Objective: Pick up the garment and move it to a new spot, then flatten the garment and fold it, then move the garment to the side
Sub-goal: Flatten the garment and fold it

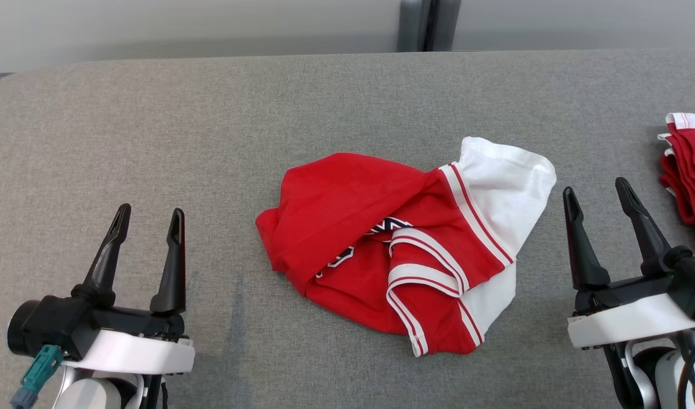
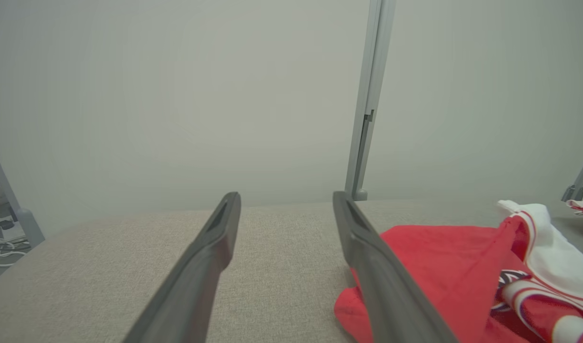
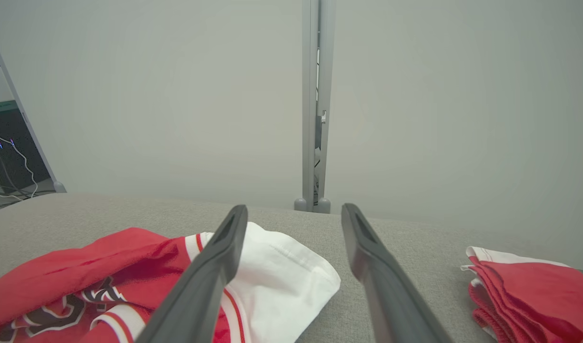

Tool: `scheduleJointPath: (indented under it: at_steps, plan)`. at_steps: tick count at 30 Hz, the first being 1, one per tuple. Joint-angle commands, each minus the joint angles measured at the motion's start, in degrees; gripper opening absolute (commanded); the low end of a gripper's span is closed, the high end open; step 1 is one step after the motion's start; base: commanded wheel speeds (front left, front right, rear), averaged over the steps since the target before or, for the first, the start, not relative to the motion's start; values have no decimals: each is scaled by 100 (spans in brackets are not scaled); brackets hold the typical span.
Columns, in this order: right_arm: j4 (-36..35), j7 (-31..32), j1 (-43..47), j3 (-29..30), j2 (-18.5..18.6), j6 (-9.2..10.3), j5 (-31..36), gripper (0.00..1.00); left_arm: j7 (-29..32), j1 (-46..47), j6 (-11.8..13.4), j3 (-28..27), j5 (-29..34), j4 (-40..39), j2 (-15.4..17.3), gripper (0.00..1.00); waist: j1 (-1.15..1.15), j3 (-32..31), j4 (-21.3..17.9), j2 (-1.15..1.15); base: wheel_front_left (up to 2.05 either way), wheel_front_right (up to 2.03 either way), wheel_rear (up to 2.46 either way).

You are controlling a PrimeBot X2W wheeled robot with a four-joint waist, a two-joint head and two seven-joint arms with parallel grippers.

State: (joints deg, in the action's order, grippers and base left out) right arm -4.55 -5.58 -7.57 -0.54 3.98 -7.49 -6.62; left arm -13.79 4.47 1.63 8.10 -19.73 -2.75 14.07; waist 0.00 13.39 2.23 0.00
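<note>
Evidently flattening is the step in hand, so each pincer would do best to take an outer hem rather than the bunched middle, then draw outward and low so the cloth spreads instead of dragging. The left gripper (image 1: 150, 215) and right gripper (image 1: 596, 190) both stand with fingers apart and empty, one on each side of the garment (image 1: 347, 199), clear of it. It lies crumpled in the middle of the grey table (image 1: 154, 125): red cloth doubled over itself, a white sleeve toward the far right, striped trim on the near side, and a dark print half hidden.
</note>
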Motion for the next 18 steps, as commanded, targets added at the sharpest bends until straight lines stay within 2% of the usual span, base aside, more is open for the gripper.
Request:
scheduleJointPath:
  at_steps: [1, 11, 14, 18]
  plan:
    - [-53, 32, 55, 12, 4, -2, -13, 100, 7, -28, 24, -6, -22, -21, 41, 100, 0, -8, -1, 0, 0, 0, 0]
    - [-265, 179, 149, 21, -59, -2, -17, 100, 131, -52, 4, 98, -57, -74, 72, 100, 0, 5, 16, 0, 0, 0, 0]
    - [-291, 200, 115, 10, -65, -2, -4, 100, 314, 53, -139, 295, -88, -36, 62, 100, 0, 47, 5, 0, 0, 0, 0]
    - [-310, 215, 46, -67, -68, -2, -4, 100, 699, 114, -462, 666, -271, 194, 24, 100, 0, 148, -73, 0, 0, 0, 0]
